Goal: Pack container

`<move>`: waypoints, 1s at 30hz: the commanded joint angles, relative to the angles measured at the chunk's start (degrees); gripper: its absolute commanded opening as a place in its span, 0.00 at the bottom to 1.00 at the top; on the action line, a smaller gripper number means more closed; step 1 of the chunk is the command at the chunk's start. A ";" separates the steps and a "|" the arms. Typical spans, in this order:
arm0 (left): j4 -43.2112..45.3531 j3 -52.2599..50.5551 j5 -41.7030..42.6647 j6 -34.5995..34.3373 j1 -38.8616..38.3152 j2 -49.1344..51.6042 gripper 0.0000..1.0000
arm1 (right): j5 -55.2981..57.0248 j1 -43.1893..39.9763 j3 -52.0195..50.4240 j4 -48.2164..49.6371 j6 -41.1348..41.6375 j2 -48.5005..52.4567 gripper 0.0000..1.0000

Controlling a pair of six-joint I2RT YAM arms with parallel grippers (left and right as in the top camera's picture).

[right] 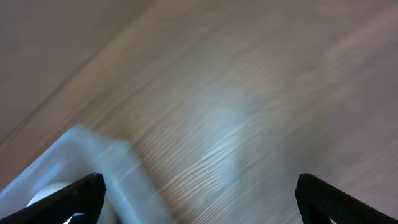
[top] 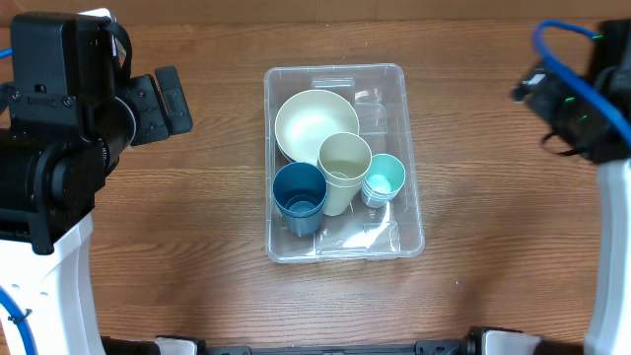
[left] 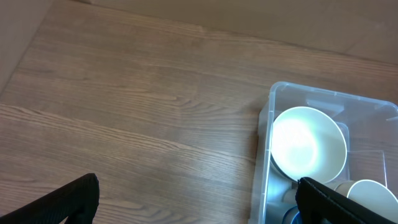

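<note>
The clear container (top: pixel 335 69) stands in the middle of the worktop (top: pixel 197 247), holding a cream bowl (top: pixel 314 123), cream cup (top: pixel 344 158), blue cup (top: pixel 299 189) and teal cup (top: pixel 385 176). The left gripper (left: pixel 199 208) and right gripper (right: pixel 199 199) have jaws apart, empty.

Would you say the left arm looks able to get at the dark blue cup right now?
Probably yes: the dark blue cup sits uncovered on the side of the container nearest the left gripper, which is open with only table between.

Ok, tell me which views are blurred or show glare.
Right wrist: smeared all over, the container barely readable. Left wrist: sharp, bright glare inside the white bowl. Overhead: sharp except for the blurred right arm, reflections on the container's clear floor.
</note>
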 commanded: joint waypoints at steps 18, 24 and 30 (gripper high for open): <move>0.00 0.92 -0.37 -0.13 0.31 -0.15 1.00 | 0.55 11.91 -53.33 35.04 -13.53 -50.66 1.00; 0.00 0.92 -0.37 -0.13 0.31 -0.15 1.00 | 0.57 10.64 -72.52 38.82 -13.53 -64.19 1.00; 0.00 0.92 -0.37 -0.13 0.31 -0.15 1.00 | 0.59 8.15 -85.00 42.14 -13.53 -72.91 1.00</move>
